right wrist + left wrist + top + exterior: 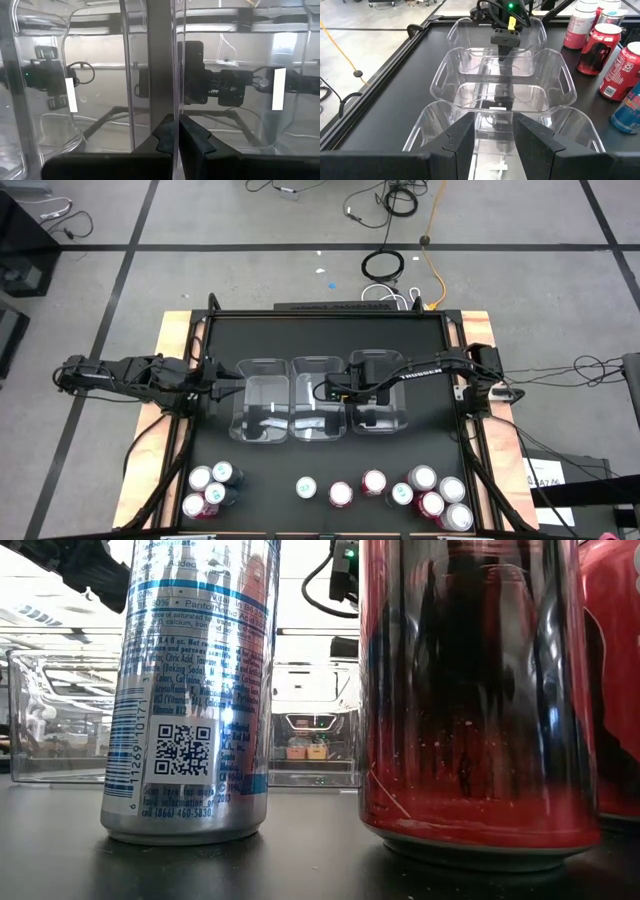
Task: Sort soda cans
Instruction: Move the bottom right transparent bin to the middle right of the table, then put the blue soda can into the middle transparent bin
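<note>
Soda cans (pixel 340 494): upright along table (pixel 420 350) front edge.
Left gripper (pixel 238 387): jaws apart, at left bin (pixel 262 408) wall.
Right gripper (pixel 318 392): jaws together, at middle bin (pixel 318 402).

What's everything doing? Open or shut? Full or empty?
Bins: empty, side by side.
Cans: upright, outside the bins.
Left gripper: open, at the end bin's edge.
Right gripper: shut on a bin wall.
</note>
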Motion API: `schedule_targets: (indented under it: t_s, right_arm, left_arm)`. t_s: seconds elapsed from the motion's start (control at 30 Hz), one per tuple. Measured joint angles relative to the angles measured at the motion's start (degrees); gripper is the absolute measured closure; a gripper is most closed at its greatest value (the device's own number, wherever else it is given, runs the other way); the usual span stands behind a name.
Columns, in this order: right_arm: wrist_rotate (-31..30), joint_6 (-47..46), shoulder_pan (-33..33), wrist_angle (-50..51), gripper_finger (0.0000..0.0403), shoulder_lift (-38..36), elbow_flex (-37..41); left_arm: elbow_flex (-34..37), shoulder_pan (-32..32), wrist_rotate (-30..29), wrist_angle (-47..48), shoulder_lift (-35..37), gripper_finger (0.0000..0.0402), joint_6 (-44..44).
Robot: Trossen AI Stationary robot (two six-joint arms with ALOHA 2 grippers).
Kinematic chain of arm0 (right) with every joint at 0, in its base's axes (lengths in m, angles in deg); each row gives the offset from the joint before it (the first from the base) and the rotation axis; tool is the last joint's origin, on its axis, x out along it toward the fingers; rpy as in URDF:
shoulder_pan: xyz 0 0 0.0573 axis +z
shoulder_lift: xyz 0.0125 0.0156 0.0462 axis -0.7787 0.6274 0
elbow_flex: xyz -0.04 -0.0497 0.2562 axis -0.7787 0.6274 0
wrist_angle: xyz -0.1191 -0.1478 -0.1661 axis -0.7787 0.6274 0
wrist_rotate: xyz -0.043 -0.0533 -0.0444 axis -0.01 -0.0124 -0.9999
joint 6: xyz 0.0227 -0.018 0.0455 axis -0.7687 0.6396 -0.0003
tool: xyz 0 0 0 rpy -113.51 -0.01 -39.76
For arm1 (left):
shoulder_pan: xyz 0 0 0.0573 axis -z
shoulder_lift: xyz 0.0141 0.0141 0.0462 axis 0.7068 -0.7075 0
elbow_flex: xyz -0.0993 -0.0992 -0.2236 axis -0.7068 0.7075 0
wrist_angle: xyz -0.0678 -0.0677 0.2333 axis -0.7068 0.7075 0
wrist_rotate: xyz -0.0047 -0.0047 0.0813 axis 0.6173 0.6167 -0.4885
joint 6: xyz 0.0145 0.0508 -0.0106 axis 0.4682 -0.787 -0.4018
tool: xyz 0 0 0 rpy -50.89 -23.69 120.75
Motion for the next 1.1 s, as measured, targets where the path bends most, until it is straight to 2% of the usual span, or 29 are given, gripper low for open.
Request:
schedule_targets:
  t_s: [0.53,0.93,1.1]
  right_arm:
    - [1.6,4.9,0.0,0.2,0.039,-0.8,0.1]
    - [0.9,5.3,0.0,0.5,0.0306,-4.0,0.1]
    - [-2.9,5.3,0.6,0.9,0.0292,-8.7,0.1]
  left_arm:
    - [0.0,0.0,0.0,0.0,0.0,0.0257,0.0]
    - [0.0,0.0,0.0,0.0,0.0,0.0257,0.0]
    - [0.0,0.0,0.0,0.0,0.0,0.0257,0.0]
